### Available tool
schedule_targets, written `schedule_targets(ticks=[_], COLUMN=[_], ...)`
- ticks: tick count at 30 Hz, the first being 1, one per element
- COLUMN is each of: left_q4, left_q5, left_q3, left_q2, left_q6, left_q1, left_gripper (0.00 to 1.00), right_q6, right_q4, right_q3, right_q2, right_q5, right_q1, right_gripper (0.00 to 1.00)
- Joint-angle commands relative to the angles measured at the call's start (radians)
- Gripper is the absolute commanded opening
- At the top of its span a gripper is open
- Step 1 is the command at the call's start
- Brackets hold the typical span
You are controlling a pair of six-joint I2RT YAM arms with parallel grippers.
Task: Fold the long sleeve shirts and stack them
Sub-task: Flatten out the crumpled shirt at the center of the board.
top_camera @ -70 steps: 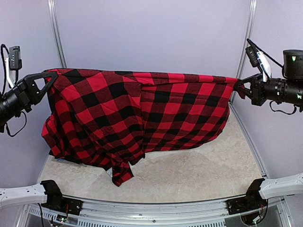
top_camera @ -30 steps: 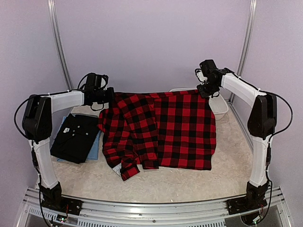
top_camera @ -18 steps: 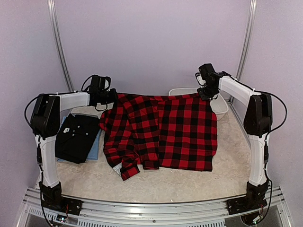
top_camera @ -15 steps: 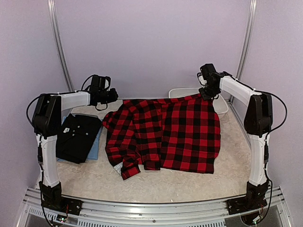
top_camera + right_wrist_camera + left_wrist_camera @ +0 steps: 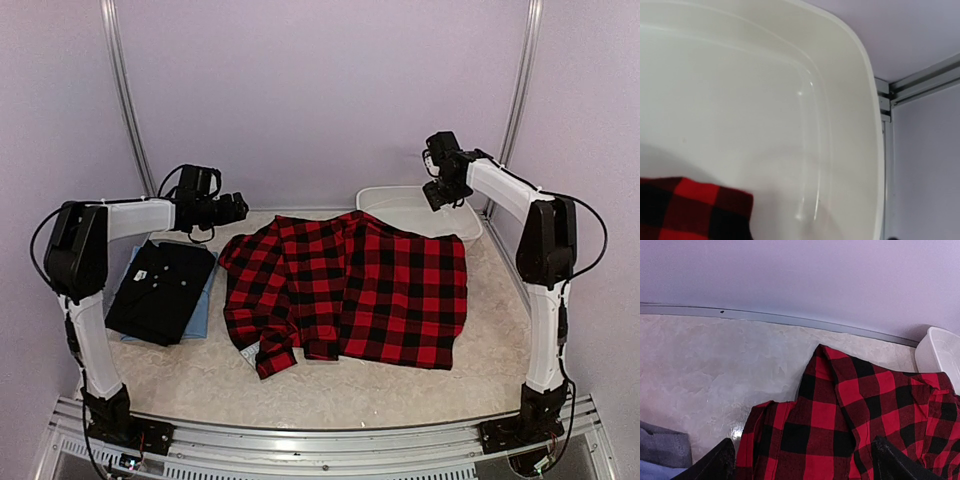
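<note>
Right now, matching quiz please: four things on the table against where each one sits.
Things:
1. checked shirt
2. black shirt
3. blue shirt
4. basin

Places:
A. far right corner
B. under the black one, only an edge showing
C. spread out mid-table
D. folded at the left, top of the pile

Pairs: 1-C, 2-D, 3-B, 4-A

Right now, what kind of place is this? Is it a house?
Probably not a house; it looks like a robot test booth. Walls and metal posts close it in, the left arm and right arm are bolted to a rail, and a shirt lies spread on the table.
</note>
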Motion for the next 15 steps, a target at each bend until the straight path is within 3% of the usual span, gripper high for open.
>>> schedule_targets(ticks=[1, 7, 11, 15], left_q4=[0.029, -0.07, -0.072, -0.044], left_q5=[-0.048, -0.172, -0.085, -0.059], left_q3=[-0.12, -0.29, -0.473, -0.671], left_q2=[-0.202, -0.391, -0.503, -0.642], left_q6=[0.031, 0.067, -0.035, -0.133], left_q1=[-0.05, -0.192, -0.25, -0.309], left_gripper=[0.92, 0.94, 0.94, 0.95], right_q6=[0.019, 0.098, 0.205, 0.332], right_q4=[0.036, 0.125, 0.224, 0.229], right_q3=[-0.124, -0.523, -0.824, -1.055], right_q2=[-0.151, -0.457, -0.684, -0.836], right_q5=[-0.036, -0.142, -0.353, -0.399], right_q1=[0.016, 0.121, 0.225, 0.305], right_gripper=[0.73, 0.74, 0.74, 0.74])
